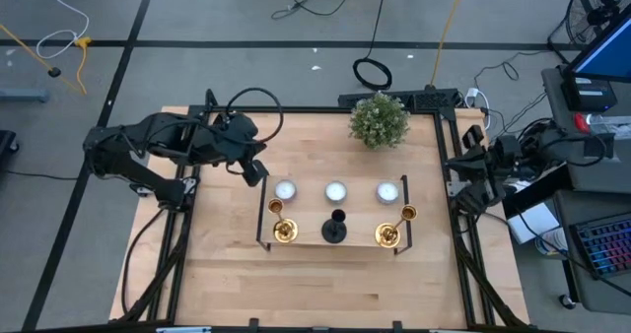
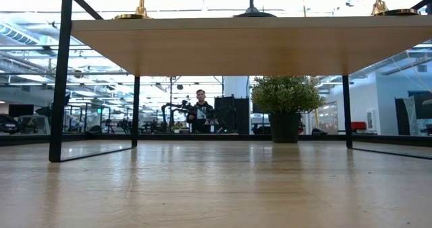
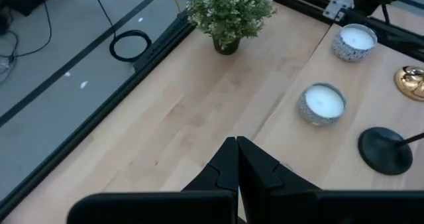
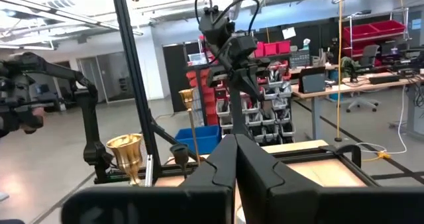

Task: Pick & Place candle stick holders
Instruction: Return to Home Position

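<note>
The counter (image 1: 325, 284) carries the long wooden stand (image 1: 308, 218) in its middle, and the plant (image 1: 379, 119) is near the far edge. My left arm (image 1: 148, 148) reaches in toward the stand's left end; my right arm (image 1: 498, 161) is folded at the right edge. The two gold candle stick holders (image 1: 283, 232) (image 1: 387, 235) stand on the near corners of the stand with the black one (image 1: 335, 230) between, and three white candles (image 1: 335, 190) are behind. My left hand (image 3: 236, 144) is pressed together and empty, and my right hand (image 4: 233, 141) is the same. I think I should rise first, then draw back, and not sweep low.
</note>
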You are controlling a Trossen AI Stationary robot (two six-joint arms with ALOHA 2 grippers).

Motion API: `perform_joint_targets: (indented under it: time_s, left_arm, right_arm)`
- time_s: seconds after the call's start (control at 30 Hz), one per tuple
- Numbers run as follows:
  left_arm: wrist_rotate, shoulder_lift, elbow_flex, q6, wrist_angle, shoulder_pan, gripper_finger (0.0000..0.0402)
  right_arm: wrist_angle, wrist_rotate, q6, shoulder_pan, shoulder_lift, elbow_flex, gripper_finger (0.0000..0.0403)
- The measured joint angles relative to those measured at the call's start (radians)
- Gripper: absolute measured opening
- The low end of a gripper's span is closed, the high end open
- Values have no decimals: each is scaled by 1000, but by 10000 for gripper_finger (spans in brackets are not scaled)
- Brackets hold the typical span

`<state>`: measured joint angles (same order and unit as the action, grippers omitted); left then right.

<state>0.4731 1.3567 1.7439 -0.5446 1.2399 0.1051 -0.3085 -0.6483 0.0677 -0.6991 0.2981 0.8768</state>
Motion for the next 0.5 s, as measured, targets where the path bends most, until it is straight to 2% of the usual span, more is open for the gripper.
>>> perform_joint_targets:
  time_s: [0.23, 0.5]
  left_arm:
    - [23, 0, 0, -55, 24, 0, 0]
    - [31, 0, 0, -94, 51, 0, 0]
  right_arm:
    - [-5, 27, 1, 0, -91, -62, 0]
    - [156, 138, 87, 0, -202, -295, 0]
